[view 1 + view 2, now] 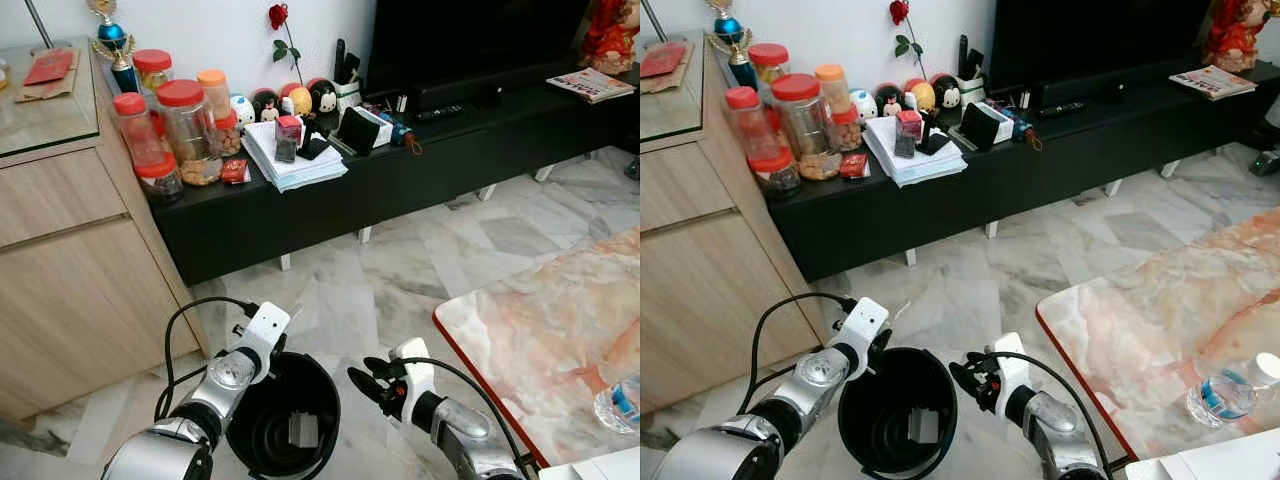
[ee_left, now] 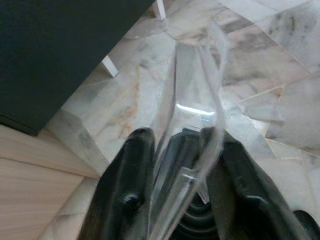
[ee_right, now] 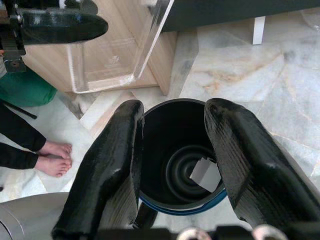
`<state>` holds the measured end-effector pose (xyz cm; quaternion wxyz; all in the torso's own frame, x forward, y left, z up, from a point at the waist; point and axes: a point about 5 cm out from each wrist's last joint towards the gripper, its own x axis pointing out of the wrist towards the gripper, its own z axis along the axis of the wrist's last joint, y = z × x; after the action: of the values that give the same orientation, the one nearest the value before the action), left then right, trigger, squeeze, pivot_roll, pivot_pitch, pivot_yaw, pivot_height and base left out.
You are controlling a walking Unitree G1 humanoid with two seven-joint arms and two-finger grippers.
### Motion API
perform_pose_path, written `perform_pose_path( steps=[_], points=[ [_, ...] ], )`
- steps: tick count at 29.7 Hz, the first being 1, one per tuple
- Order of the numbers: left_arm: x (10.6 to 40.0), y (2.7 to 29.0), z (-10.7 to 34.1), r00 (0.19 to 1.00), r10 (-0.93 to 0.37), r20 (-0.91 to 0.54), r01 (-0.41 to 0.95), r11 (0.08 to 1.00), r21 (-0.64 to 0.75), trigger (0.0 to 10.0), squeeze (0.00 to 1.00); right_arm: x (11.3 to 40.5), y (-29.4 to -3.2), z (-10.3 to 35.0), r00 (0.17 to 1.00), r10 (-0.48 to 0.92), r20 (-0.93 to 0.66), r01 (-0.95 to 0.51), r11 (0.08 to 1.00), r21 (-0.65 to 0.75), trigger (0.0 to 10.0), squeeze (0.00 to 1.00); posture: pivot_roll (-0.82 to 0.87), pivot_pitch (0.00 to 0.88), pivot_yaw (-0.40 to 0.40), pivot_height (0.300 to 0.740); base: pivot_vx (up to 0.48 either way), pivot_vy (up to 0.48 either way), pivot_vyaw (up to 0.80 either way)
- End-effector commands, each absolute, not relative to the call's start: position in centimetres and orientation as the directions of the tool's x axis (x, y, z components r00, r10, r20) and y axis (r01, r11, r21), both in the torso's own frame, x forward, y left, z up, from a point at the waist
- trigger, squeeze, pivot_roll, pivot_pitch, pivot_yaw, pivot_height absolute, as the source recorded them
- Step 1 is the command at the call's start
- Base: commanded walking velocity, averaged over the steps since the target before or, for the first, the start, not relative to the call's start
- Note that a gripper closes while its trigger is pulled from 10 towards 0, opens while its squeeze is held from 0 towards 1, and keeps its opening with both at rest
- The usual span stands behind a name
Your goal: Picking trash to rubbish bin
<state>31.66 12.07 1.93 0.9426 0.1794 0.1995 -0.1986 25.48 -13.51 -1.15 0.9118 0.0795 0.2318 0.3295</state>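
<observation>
A black rubbish bin stands on the marble floor between my two arms, with a small grey scrap lying on its bottom. My left gripper hovers over the bin's far-left rim, shut on a clear plastic container. That see-through container is box-shaped and hangs tilted above the bin. Just right of the bin, my right gripper is open with nothing in it. The right wrist view looks between its fingers into the bin and at the scrap.
A wooden cabinet stands at the left. A low black console behind carries jars, papers and small items. A marble table with a red edge is at the right, holding a water bottle. A person's bare feet stand nearby.
</observation>
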Motion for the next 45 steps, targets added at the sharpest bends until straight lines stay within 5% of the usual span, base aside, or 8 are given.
perform_pose_path(
  steps=[1, 12, 13, 14, 22, 32, 45],
  points=[
    [31.7, 12.1, 2.0, 0.845, -0.303, -0.442, 0.444, 0.857, 0.261, 10.0, 1.0, 25.4, -13.6, -1.2, 0.674, 0.639, -0.371, -0.563, 0.77, 0.301, 10.0, 0.0, 0.03, 0.048, -0.033, 0.74, 0.0, 0.0, 0.0],
    [31.7, 12.4, 2.0, 0.847, -0.294, -0.442, 0.434, 0.863, 0.258, 10.0, 1.0, 25.2, -13.3, -1.2, 0.669, 0.639, -0.38, -0.563, 0.769, 0.302, 10.0, 0.0, 0.03, 0.043, -0.03, 0.74, 0.0, 0.0, 0.0],
    [31.7, 12.4, 2.0, 0.848, -0.292, -0.442, 0.434, 0.861, 0.263, 10.0, 0.05, 25.3, -13.3, -1.2, 0.67, 0.638, -0.379, -0.563, 0.77, 0.302, 10.0, 0.0, 0.04, 0.041, -0.026, 0.74, 0.0, 0.0, 0.0],
    [31.7, 12.4, 2.0, 0.848, -0.29, -0.443, 0.434, 0.86, 0.267, 10.0, 0.0, 25.3, -13.3, -1.2, 0.672, 0.637, -0.379, -0.561, 0.771, 0.301, 10.0, 0.0, 0.04, 0.041, -0.026, 0.74, 0.0, 0.0, 0.0],
    [30.5, 14.0, 0.6, 0.843, -0.234, -0.484, 0.393, 0.882, 0.258, 10.0, 0.0, 25.0, -13.6, -1.7, 0.682, 0.606, -0.408, -0.542, 0.794, 0.273, 10.0, 0.0, 0.04, 0.042, -0.018, 0.74, 0.0, 0.0, 0.0],
    [27.2, 18.3, -2.4, 0.82, -0.012, -0.572, 0.21, 0.936, 0.282, 10.0, 0.0, 24.3, -14.4, -2.8, 0.705, 0.53, -0.47, -0.476, 0.846, 0.24, 10.0, 0.0, 0.04, 0.038, -0.012, 0.74, 0.0, 0.0, 0.0],
    [25.9, 19.6, -3.2, 0.801, 0.03, -0.598, 0.163, 0.95, 0.265, 10.0, 0.0, 24.7, -14.0, -2.7, 0.711, 0.531, -0.46, -0.478, 0.846, 0.238, 10.0, 0.0, 0.04, 0.017, -0.005, 0.74, 0.0, 0.0, 0.0]
  ],
)
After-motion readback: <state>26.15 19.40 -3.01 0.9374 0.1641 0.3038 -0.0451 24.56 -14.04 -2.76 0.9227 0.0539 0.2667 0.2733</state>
